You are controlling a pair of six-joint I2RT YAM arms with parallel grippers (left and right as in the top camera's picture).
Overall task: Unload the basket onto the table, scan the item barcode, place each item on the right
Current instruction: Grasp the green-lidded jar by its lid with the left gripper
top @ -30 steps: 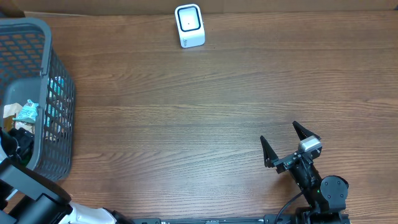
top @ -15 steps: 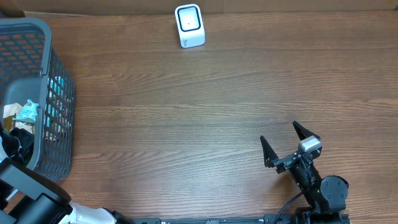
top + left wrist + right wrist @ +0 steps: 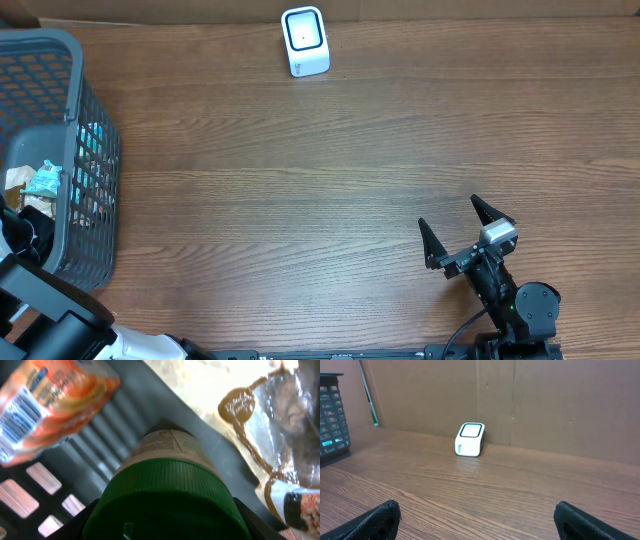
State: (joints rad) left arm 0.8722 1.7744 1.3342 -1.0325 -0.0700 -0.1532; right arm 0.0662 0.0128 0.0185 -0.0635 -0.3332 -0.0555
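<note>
1. The left gripper (image 3: pixel 161 527) is down inside the grey plastic mesh basket (image 3: pixel 95 150) at the table's left edge. Its fingers (image 3: pixel 70 531) flank the bottle's cap; whether they press on it cannot be told.
2. The green-capped bottle with a pale label (image 3: pixel 165 485) is inside the basket, between an orange packet bearing a blue-and-white barcode (image 3: pixel 45 405) and a clear wrapper with brown contents (image 3: pixel 270 425).
3. The right gripper (image 3: pixel 462 232) sits at the front right of the brown wooden table (image 3: pixel 300 200), jaws spread wide and empty.
4. The white box-shaped scanner (image 3: pixel 305 41) stands at the far edge, well apart from both grippers.
</note>
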